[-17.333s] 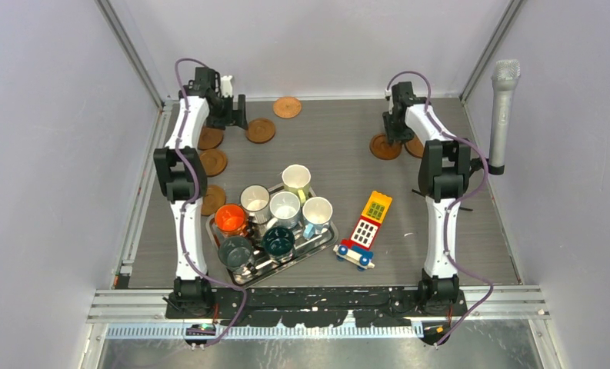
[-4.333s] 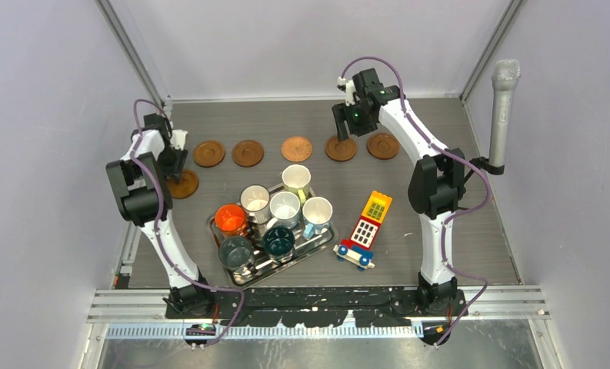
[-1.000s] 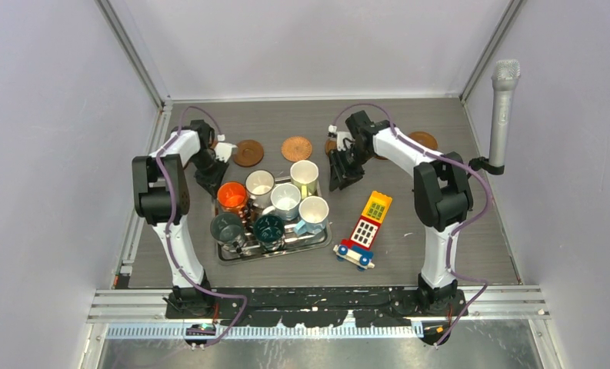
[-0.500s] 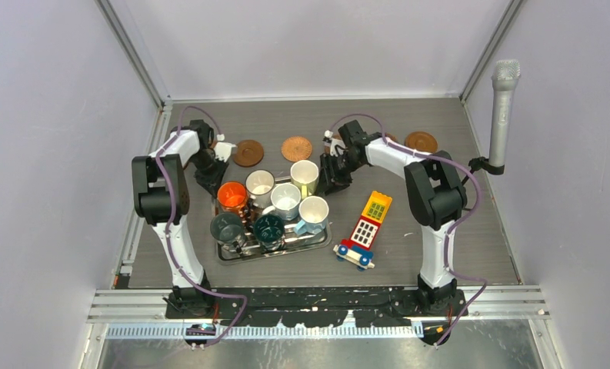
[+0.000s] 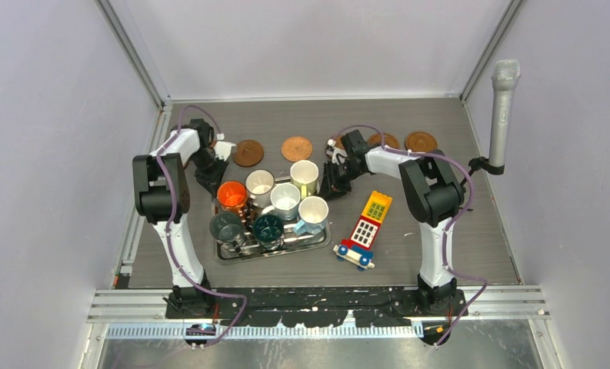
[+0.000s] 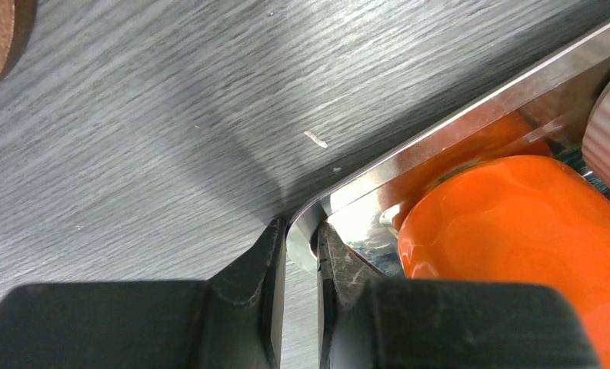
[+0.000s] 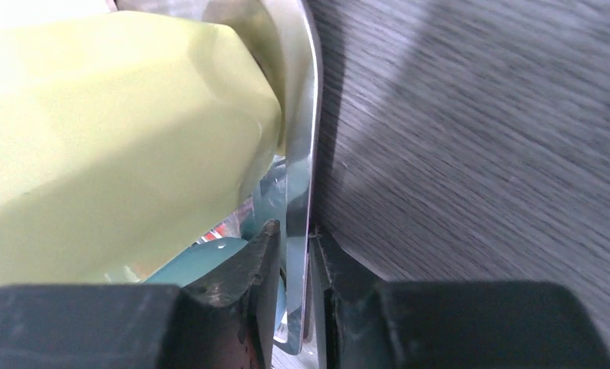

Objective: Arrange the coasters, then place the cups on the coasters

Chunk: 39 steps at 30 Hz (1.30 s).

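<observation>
Clamps the left claw [image 6: 301, 246] tight on a rounded corner of the metal tray [image 6: 455, 131], with the orange cup [image 6: 509, 223] just past the fingertips, inside the rim. Pinches the tray's opposite edge in the right claw [image 7: 295, 246] as well, thin rim nipped between both fingers, the pale yellow cup [image 7: 109, 138] crowding that claw's inner side. Holds nothing but a narrow sheet-metal lip on either side, so could slip off under any jerk. Could twist or tilt the tray through unequal pulling, knocking the tightly packed cups [image 5: 285, 201] together and toppling one over the low rim. Might also nudge the pale yellow cup with the right claw's inner finger. Farther out, beyond both claws, could push the loaded tray into the coasters [image 5: 296, 147] lined up along the far part of the desk [image 5: 455, 231], scattering the row before placing any cup.
</observation>
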Tool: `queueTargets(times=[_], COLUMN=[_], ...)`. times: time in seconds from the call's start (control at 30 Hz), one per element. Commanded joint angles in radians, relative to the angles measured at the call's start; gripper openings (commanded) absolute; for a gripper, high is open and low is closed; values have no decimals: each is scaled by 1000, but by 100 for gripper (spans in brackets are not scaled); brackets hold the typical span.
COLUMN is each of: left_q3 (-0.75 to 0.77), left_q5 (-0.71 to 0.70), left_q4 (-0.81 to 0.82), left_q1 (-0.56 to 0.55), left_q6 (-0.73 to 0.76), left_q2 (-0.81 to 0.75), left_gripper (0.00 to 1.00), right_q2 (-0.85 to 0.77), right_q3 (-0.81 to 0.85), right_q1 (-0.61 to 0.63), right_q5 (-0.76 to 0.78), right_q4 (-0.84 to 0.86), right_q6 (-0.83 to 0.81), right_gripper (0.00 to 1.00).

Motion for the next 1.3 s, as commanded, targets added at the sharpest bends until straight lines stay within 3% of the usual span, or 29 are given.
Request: queueTargets(times=[0.0, 0.17, 0.47, 0.73, 1.27], left_q3=[9, 9, -32, 75, 152], left_q5=[10, 31, 58, 48, 24], left_q4=[242, 239, 238, 219, 111], left_q1=[-4, -8, -34, -33, 55], left_q6=[10, -11, -43, -72, -103], left_q2=[64, 63, 25, 50, -149], left_gripper=[13, 11, 10, 13, 55], right_q2=[3, -27, -87, -136, -332], right_q3=[-49, -96, -160, -130, -77], right_q1=[39, 51, 55, 51, 4], right_q5=[-34, -41, -24, 23, 184], right_q4=[71, 80, 74, 11, -145], right_q6=[39, 40, 32, -29, -156], right_gripper=[23, 18, 17, 21, 44])
